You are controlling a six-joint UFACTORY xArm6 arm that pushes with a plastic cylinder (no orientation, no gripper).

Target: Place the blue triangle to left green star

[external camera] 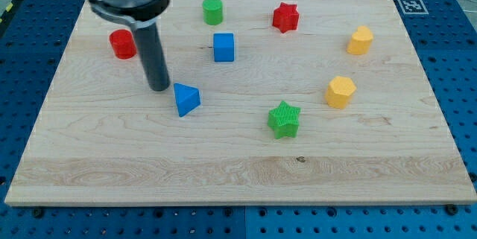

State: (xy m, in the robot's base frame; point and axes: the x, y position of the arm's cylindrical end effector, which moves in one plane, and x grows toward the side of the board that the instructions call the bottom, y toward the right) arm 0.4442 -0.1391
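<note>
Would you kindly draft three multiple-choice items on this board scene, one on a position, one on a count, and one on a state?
1. Where is my tip relative to the blue triangle?
A. Just to the view's upper left of it
B. Far to its right
C. Directly below it

2. How many yellow blocks lie on the board?
A. One
B. Two
C. Three

3. How does the blue triangle stand to the green star?
A. Touching its left side
B. On top of it
C. Apart from it, off to the view's left

Answers:
1 A: the rod ends close beside the triangle's upper-left edge.
2 B: there is one yellow block near the right edge and another yellow block below it.
3 C: bare wood separates the two.
</note>
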